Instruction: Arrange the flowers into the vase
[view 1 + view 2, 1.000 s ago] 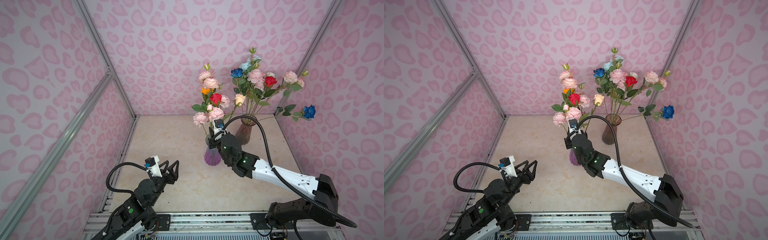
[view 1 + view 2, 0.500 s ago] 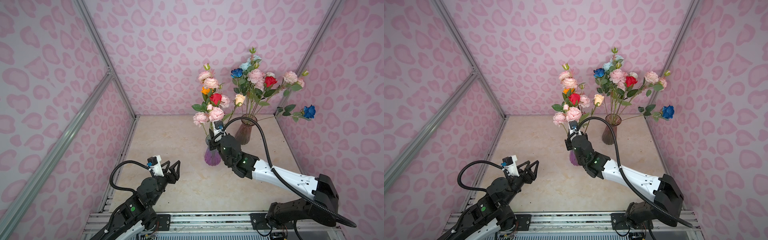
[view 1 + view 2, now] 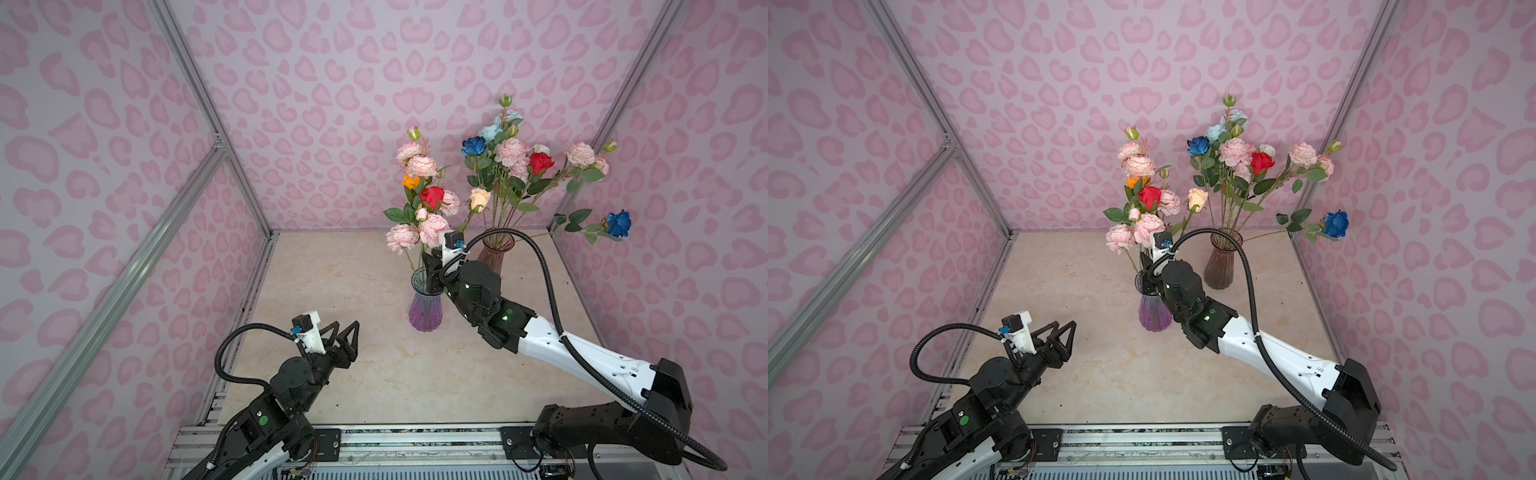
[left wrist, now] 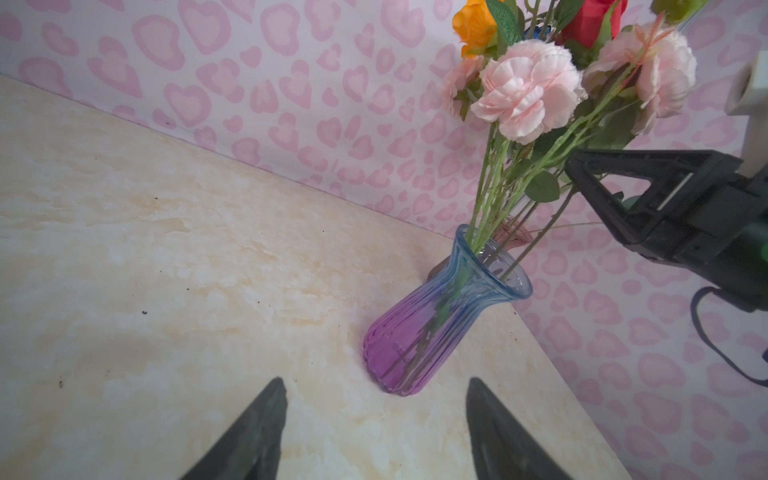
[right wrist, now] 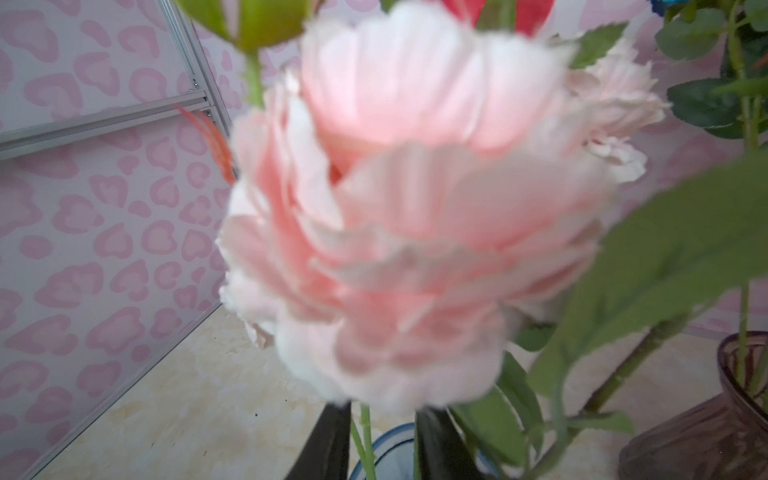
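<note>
A purple-and-blue glass vase (image 3: pixel 424 309) (image 3: pixel 1154 311) (image 4: pixel 419 332) stands mid-table and holds flowers (image 3: pixel 432 195) (image 3: pixel 1148 195): pink peonies, a red and an orange rose. My right gripper (image 3: pixel 430 270) (image 3: pixel 1147 274) (image 5: pixel 382 415) sits just above its rim (image 5: pixel 390 440), open a little. Green stems (image 5: pixel 363 436) run loosely between its fingers. A pink peony (image 5: pixel 415 228) fills the right wrist view. My left gripper (image 3: pixel 345 328) (image 3: pixel 1064 325) (image 4: pixel 374 382) hovers open and empty at the front left, pointing at the vase.
A brown glass vase (image 3: pixel 494 253) (image 3: pixel 1223 262) (image 5: pixel 706 432) at the back right holds more flowers (image 3: pixel 513 151). One dark blue rose (image 3: pixel 618 223) leans far out towards the right wall. Pink patterned walls with metal frame bars close in three sides.
The right gripper's fingers have parted slightly around the stems at the vase mouth. The left arm has shifted only a little.
</note>
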